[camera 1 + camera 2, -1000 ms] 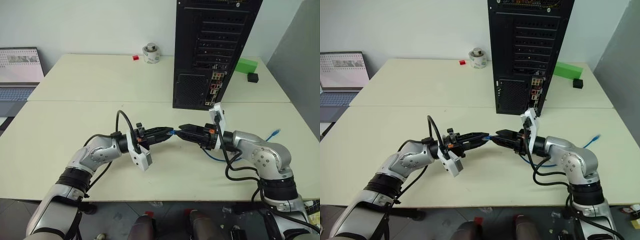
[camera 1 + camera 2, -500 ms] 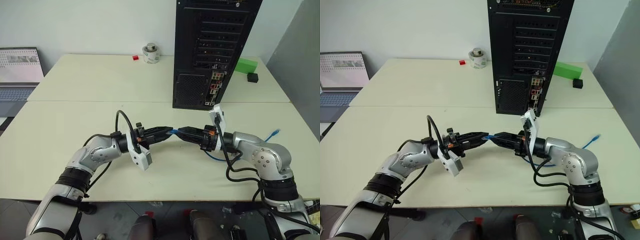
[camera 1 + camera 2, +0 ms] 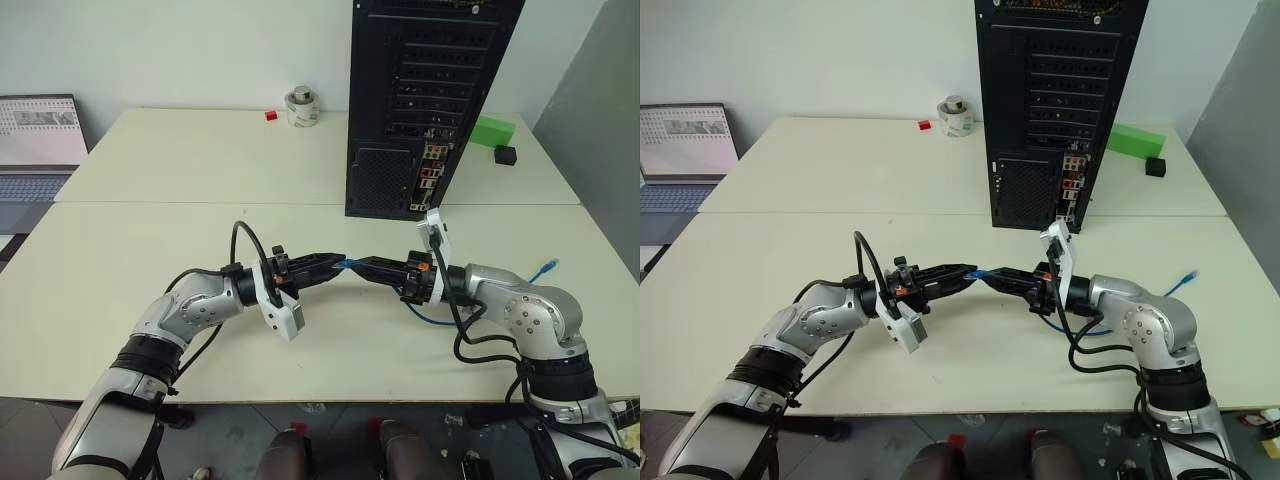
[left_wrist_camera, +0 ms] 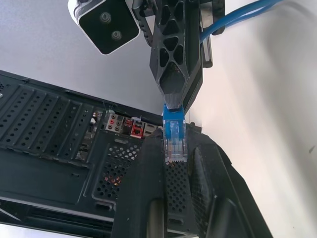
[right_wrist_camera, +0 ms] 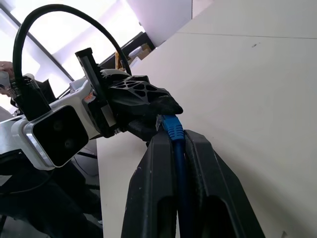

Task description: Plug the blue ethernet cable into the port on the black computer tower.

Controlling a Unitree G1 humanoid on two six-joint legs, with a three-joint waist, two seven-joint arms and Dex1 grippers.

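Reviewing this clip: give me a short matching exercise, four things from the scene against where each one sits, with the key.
Things:
1. blue ethernet cable
2. black computer tower
3. green block
4. laptop

Places:
A. far left edge of the table
B. behind the tower, on its right
C. pinched between left gripper and right gripper
D. upright on the far table

Pairs: 1-C, 2-D, 3-B, 4-A
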